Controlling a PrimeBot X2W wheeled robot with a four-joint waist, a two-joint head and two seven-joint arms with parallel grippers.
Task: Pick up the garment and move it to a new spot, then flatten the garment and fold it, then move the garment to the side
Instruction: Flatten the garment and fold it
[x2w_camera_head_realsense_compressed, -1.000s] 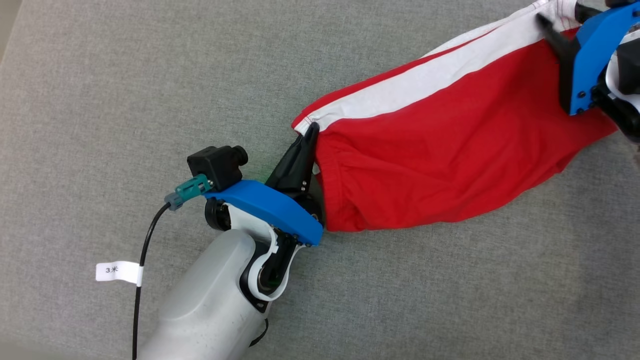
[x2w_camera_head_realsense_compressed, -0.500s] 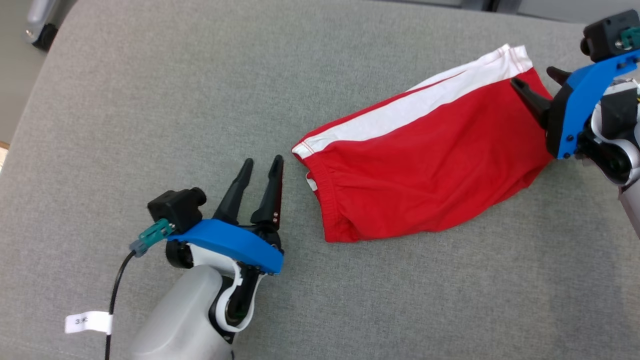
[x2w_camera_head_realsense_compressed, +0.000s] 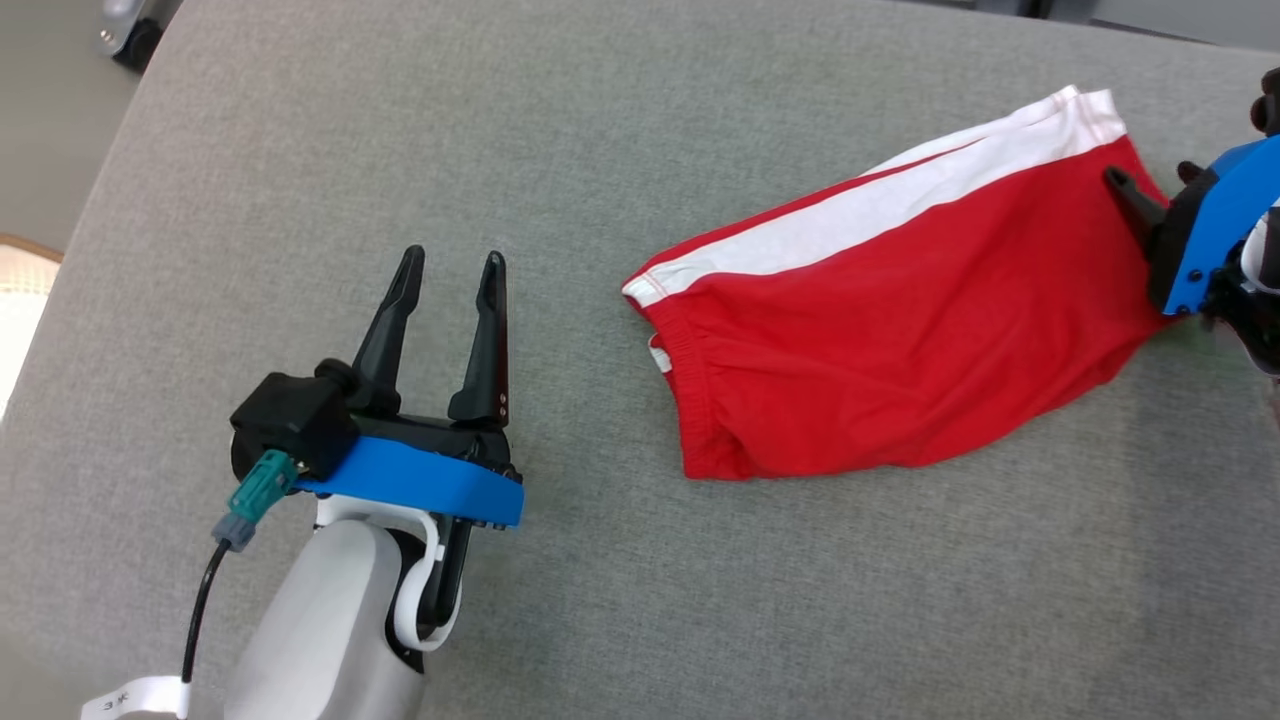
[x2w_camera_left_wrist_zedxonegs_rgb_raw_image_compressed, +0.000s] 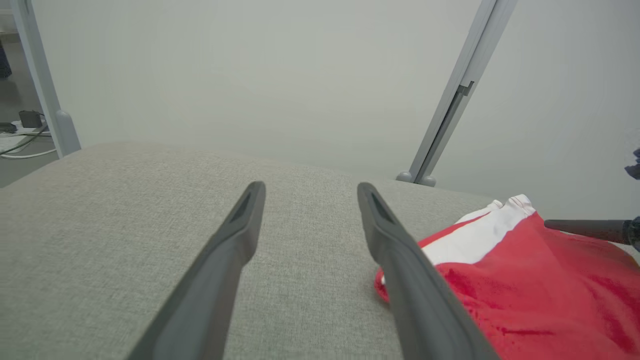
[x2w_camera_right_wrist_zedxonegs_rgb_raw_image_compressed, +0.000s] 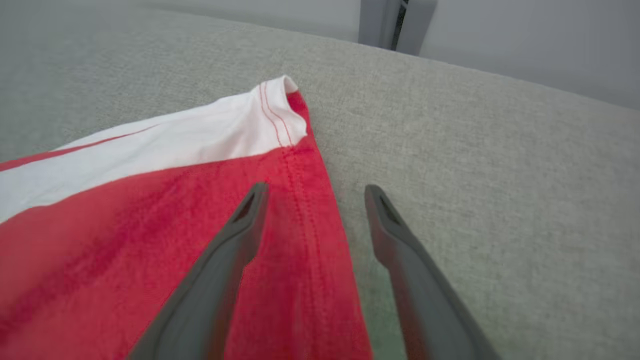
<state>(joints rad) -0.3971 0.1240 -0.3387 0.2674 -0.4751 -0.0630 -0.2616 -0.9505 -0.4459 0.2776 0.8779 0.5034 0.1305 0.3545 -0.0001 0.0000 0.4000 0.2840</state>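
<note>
- The garment (x2w_camera_head_realsense_compressed: 900, 330) lies flat on the cushion (x2w_camera_head_realsense_compressed: 700, 600), toward 3 o'clock in the head view.
- The left gripper (x2w_camera_head_realsense_compressed: 452, 255), at 9 o'clock, is released and empty.
- The right gripper (x2w_camera_head_realsense_compressed: 1150, 172), at 2 o'clock, is spread over the hem.
- It looks folded; moving it aside may remain.
- The long axis runs from 8 to 2 o'clock, waistband toward 8.
</note>
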